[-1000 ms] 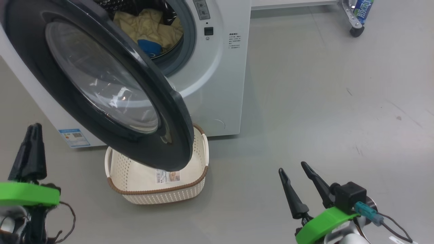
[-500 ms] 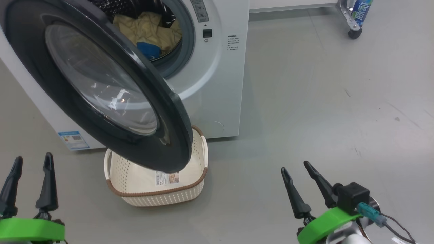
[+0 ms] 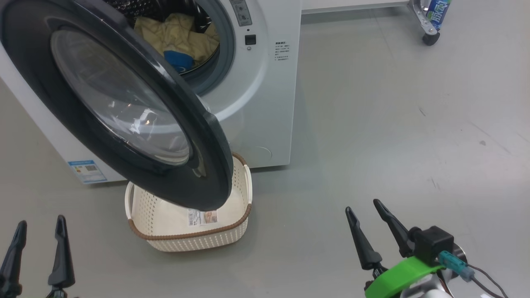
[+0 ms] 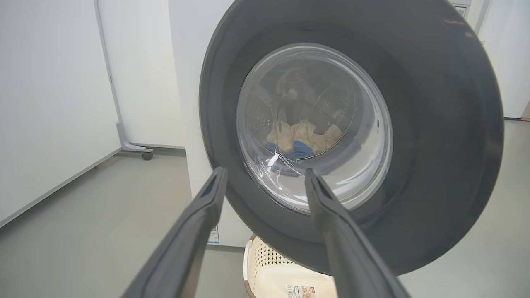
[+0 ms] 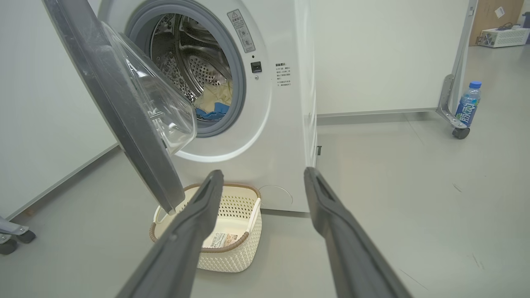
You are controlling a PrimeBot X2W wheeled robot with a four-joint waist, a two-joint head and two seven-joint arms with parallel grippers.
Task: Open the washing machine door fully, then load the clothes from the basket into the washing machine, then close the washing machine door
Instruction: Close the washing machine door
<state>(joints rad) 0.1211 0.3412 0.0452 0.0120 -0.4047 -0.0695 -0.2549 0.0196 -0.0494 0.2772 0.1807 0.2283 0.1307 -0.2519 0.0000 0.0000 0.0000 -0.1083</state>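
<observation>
My left tool (image 3: 40, 225) and right tool (image 3: 362, 207) stood wide open, empty. Pale yellow soft clothes (image 3: 178, 35) lay inside the white front-loading washing machine (image 3: 265, 103). The cream perforated plastic basket (image 3: 186, 236) sat empty on the floor (image 3: 372, 124) beneath the half-open black-rimmed round glass door (image 3: 120, 99). I advised pushing its free rim squarely.

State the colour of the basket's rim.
Brown, woven-look; the basket rim shows best in the head view.

Glossy black-rimmed glass washing machine door (image 3: 124, 111); perforated plastic basket (image 3: 198, 240); soft cloth clothes (image 3: 174, 35).
</observation>
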